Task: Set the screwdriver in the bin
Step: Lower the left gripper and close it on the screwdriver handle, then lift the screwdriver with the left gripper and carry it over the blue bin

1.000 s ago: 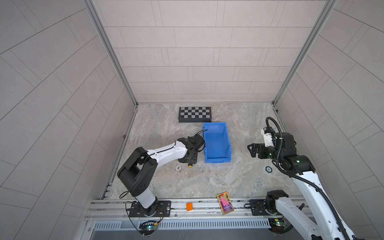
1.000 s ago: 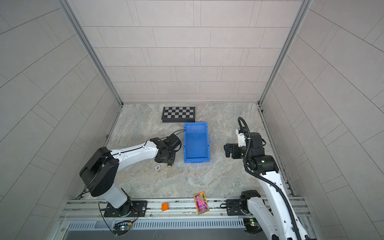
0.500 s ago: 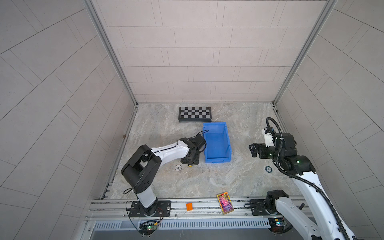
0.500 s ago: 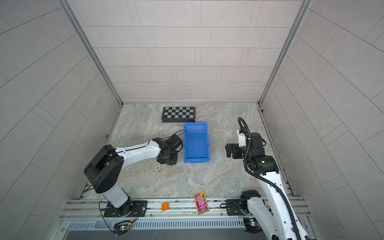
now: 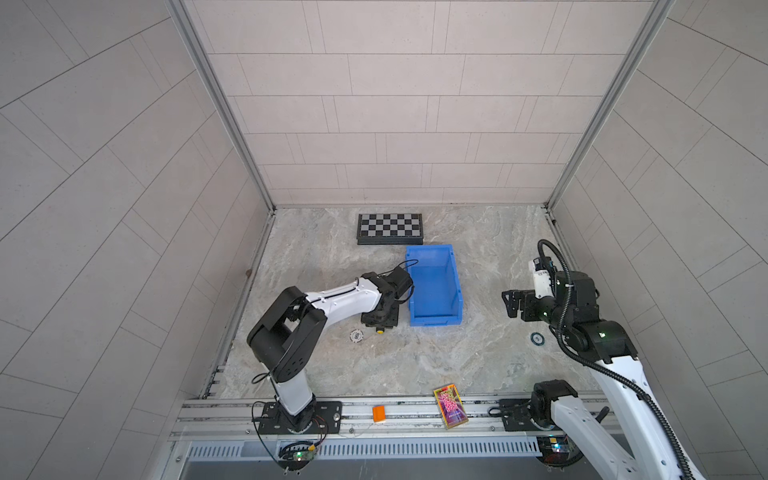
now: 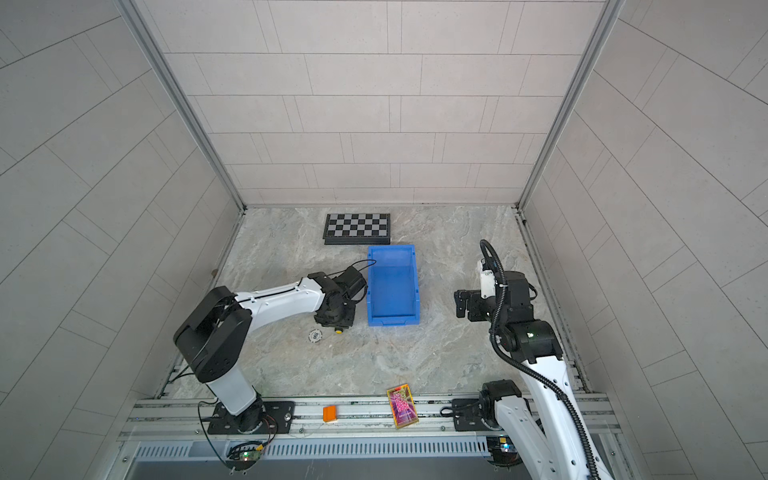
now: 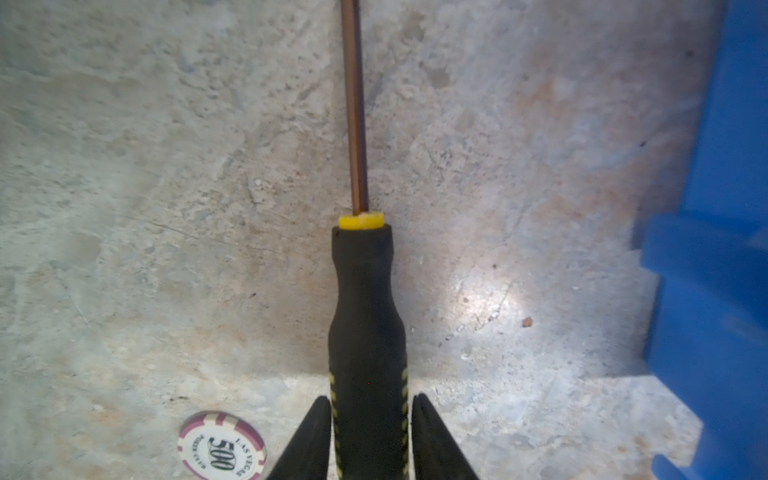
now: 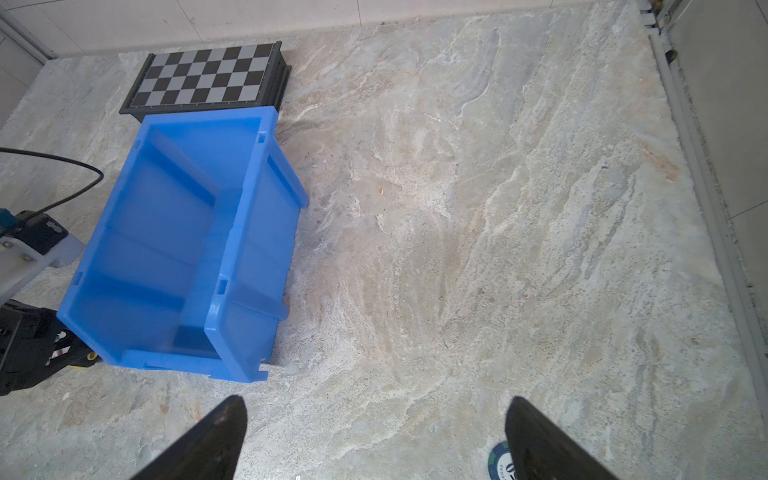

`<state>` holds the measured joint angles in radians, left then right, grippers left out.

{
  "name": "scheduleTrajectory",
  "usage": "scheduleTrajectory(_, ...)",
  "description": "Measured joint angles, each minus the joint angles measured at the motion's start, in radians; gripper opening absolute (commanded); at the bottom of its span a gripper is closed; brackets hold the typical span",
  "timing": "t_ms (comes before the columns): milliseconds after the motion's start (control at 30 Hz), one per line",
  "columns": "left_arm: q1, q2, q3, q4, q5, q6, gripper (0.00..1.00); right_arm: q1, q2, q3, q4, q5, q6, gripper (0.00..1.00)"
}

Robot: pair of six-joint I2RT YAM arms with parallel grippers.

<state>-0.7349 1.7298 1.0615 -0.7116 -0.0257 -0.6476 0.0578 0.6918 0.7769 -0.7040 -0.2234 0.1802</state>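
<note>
The screwdriver (image 7: 365, 311) lies on the stone floor, black handle toward the wrist camera and thin shaft pointing away. My left gripper (image 7: 370, 398) is shut on the handle, one finger against each side. In both top views this gripper (image 5: 380, 322) (image 6: 334, 322) points down just left of the bin's low front corner. Only the screwdriver's yellow end (image 5: 379, 330) pokes out below it. The blue bin (image 5: 432, 286) (image 8: 174, 249) stands empty, and its wall (image 7: 723, 291) is close beside the screwdriver. My right gripper (image 8: 377, 399) (image 5: 509, 303) hangs open to the right of the bin, holding nothing.
A chessboard (image 5: 390, 229) lies behind the bin. A white and purple poker chip (image 7: 222, 446) (image 5: 356, 336) sits beside my left gripper. A dark chip (image 5: 537, 338) lies under the right arm. An orange block (image 5: 378, 414) and a card pack (image 5: 451, 405) rest on the front rail.
The left arm's elbow has shifted right and forward, while its gripper stayed over the screwdriver beside the bin. The right arm has barely moved.
</note>
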Motion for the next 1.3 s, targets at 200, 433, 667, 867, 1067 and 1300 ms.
scheduleTrajectory(200,0.002,0.026,0.000,0.001,0.006,0.000,0.46,0.000,-0.017,-0.008,0.000,0.013,0.000,0.99)
scheduleTrajectory(433,0.003,0.041,0.000,0.004,0.012,0.002,0.35,0.000,-0.038,-0.029,0.001,0.048,0.010,0.99)
scheduleTrajectory(667,0.010,0.041,0.000,0.000,0.013,0.001,0.11,0.000,-0.057,-0.050,-0.001,0.060,0.020,0.99)
scheduleTrajectory(867,0.011,0.021,0.024,-0.049,-0.006,0.002,0.05,0.000,-0.072,-0.053,0.000,0.075,0.032,0.99)
scheduleTrajectory(1067,0.019,-0.095,0.064,-0.073,-0.033,0.000,0.02,0.000,-0.093,-0.071,0.000,0.090,0.046,0.99)
scheduleTrajectory(1300,0.021,-0.197,0.092,-0.090,-0.073,-0.003,0.03,0.000,-0.102,-0.093,0.005,0.124,0.064,0.99)
